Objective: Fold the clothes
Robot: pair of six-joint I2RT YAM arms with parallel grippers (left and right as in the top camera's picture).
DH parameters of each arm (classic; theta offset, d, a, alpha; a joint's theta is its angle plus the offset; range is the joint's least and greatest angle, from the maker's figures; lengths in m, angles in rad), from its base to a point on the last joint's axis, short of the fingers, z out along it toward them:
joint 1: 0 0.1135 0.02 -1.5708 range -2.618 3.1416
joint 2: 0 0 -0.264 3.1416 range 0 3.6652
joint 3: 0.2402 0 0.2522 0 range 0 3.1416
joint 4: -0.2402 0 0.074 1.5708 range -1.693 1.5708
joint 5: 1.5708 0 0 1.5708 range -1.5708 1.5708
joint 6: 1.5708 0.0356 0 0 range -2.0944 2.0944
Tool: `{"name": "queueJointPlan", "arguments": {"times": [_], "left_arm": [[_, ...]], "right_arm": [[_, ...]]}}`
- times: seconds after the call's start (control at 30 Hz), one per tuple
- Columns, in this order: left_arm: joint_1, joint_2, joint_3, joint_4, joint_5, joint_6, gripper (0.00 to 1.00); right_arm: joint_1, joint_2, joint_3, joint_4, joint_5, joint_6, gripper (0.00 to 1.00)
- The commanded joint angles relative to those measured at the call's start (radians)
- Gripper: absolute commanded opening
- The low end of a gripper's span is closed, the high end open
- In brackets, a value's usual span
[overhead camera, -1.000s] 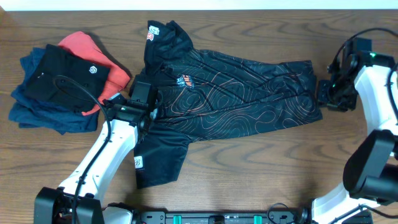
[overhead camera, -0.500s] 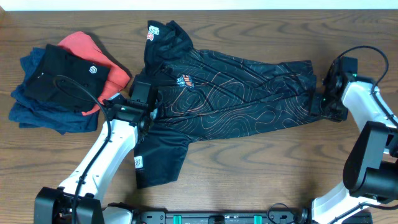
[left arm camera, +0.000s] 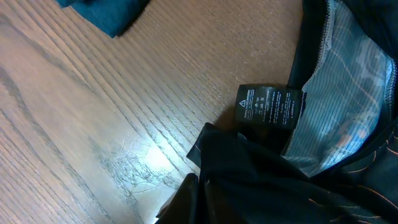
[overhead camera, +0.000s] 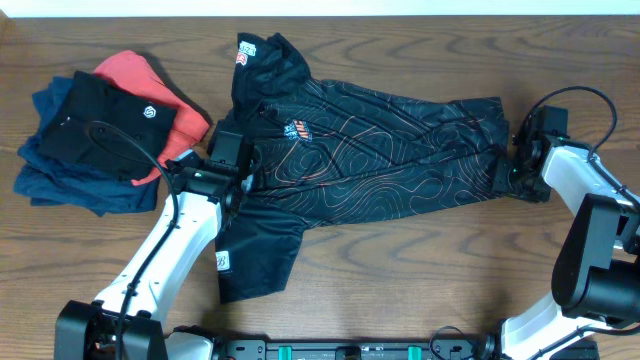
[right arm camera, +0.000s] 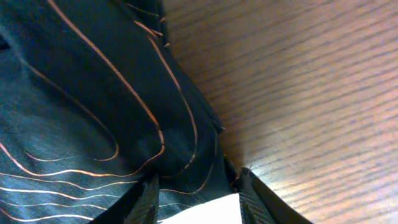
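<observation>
Beside the shirt (overhead camera: 370,150), folded garments (overhead camera: 95,130) lie stacked, close by.

In the overhead view the left pincer (overhead camera: 243,178) is at the edge of the shirt (overhead camera: 380,150), and its jaws are shut. The right pincer (overhead camera: 506,168) is at the shirt's right end, its jaws partly open. In the left wrist view the print on the care label (left arm camera: 269,106) is blurred, and a teal garment (left arm camera: 106,12) is cut off by the upper edge.
</observation>
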Motion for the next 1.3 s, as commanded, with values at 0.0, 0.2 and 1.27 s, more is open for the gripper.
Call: {"name": "queueJointPlan", "arguments": {"times": [0.0,0.2,1.27], "left_arm": [[0.005,-0.002,-0.002,-0.003,-0.027,0.006,0.07],[0.005,-0.002,-0.002,-0.003,-0.027,0.006,0.07],[0.014,-0.525,0.386,0.044,0.122,0.538,0.06]], "right_arm": [[-0.013,0.008,-0.023,0.015,-0.065,0.005,0.33],[-0.013,0.008,-0.025,0.013,-0.075,0.005,0.01],[-0.054,-0.555,0.545,-0.456,-0.075,0.003,0.01]]}}
